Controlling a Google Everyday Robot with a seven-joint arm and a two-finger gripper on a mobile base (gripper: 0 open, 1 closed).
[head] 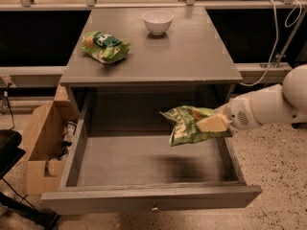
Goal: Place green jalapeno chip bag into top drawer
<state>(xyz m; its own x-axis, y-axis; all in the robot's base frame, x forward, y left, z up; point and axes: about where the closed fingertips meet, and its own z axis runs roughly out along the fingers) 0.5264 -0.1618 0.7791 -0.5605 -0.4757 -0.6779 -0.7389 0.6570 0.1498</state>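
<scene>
The green chip bag (184, 124) is held clamped in the gripper (213, 124), suspended above the open top drawer (134, 159) toward its 3 o'clock side. It is likely positioned there so it can be dropped inside.

Colours here: the claw (213, 124) is pale yellow on a white arm (268, 104), clamped on the green jalapeno chip bag (184, 123) over the right side of the open top drawer (144, 159). That bag's light green foil with darker green edges and pale chip pics. Drawer and desk (192, 47) are plain grey wood. The other chip bag (105, 46) is green with a dark green logo. Bowl (158, 21) white, cardboard box (41, 138) tan, floor (278, 176) speckled beige.
</scene>
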